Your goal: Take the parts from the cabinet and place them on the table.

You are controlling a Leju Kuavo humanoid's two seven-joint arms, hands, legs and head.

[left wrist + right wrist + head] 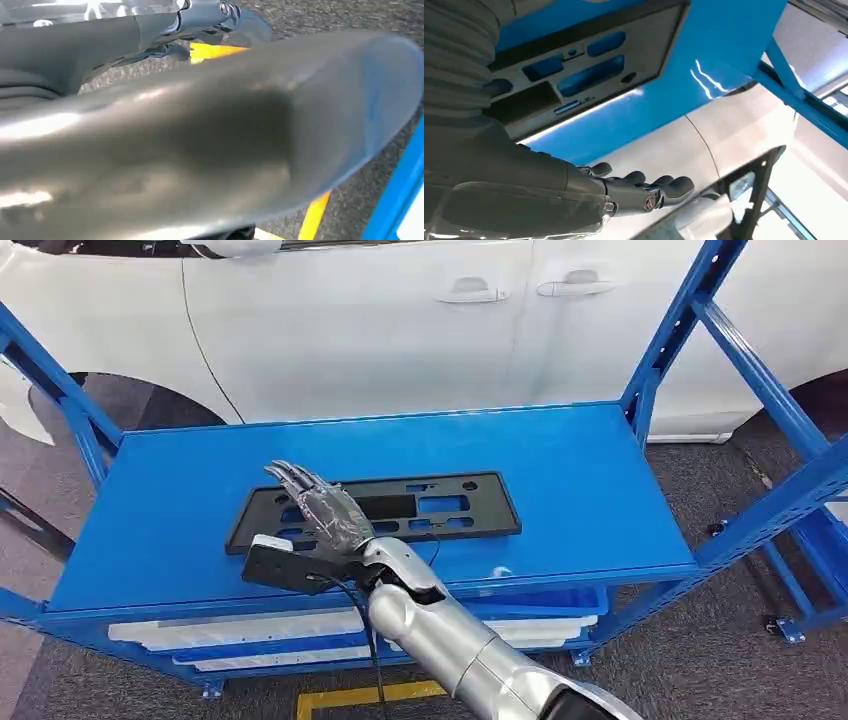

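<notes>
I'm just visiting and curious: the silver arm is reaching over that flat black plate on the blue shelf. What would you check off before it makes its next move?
1. Black plate lies flat on the blue shelf: ok.
2. Right hand is over the plate's left part, fingers stretched out: ok.
3. Hand has a hold on the plate: not ok, nothing gripped.
4. Hand touches the plate: cannot tell.
5. Shelf around the plate is free of other things: ok.
6. Left hand ready: cannot tell, its view is blurred.
</notes>
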